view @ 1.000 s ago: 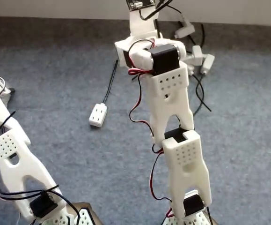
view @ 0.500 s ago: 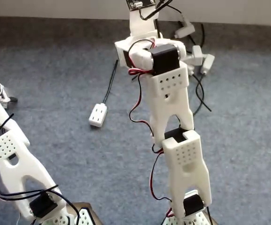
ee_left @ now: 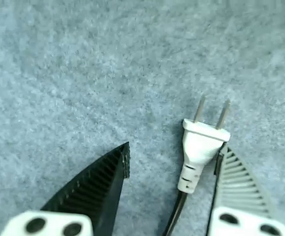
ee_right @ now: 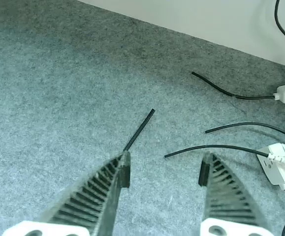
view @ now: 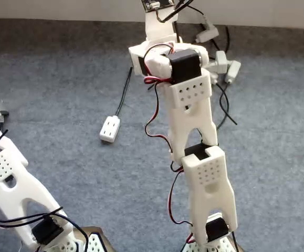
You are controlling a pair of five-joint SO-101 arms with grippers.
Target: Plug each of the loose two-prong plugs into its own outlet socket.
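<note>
Lining up a grasp looks like the step in hand: the left claw (ee_left: 174, 152) hangs wide open and empty, with a white 2-prong plug (ee_left: 201, 142) flat on the grey carpet (ee_left: 58, 73) between its jaws. The right claw (ee_right: 165, 164) is open and empty too. Next, close on the plug's body, then carry it to the outlet socket (view: 109, 128).

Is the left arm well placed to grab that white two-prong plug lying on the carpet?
Probably yes. The left tool is open, with the two-prong plug lying between its fingers, close beside one, and nothing on the carpet blocks it.
</note>
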